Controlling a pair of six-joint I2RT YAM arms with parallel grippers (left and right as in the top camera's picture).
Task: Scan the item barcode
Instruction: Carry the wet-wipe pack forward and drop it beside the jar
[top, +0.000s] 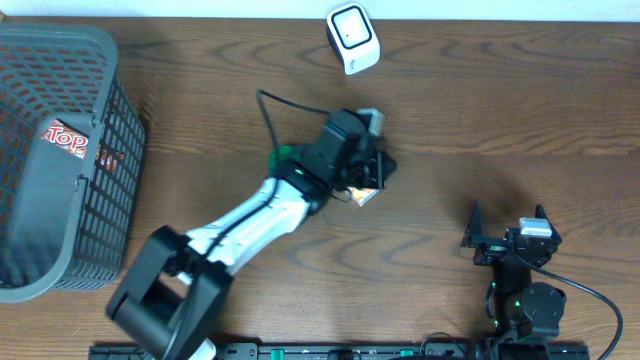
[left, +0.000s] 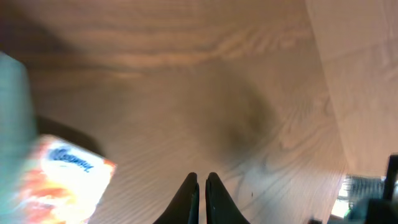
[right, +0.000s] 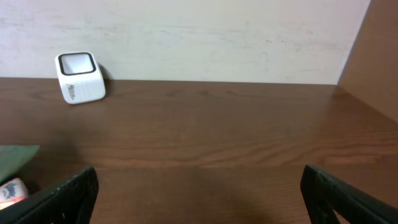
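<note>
The small packet (left: 62, 183) looks light, soft and crinkly — probably best pinched by its edges. Left end effector (left: 202, 183) pressed together, empty; right end effector (top: 509, 220) spread wide.

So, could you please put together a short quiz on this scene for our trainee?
1. True or false: the left gripper is clamped on the small orange-and-white packet.
2. Where does the white box-shaped barcode scanner stand? A. inside the grey plastic mesh basket; B. on the brown wooden table, near its far edge; C. on top of the packet.
3. Which gripper has its jaws wide apart?
Key: 1. False: its fingers are shut on nothing, and the packet lies beside them. 2. B. 3. The right gripper.
</note>
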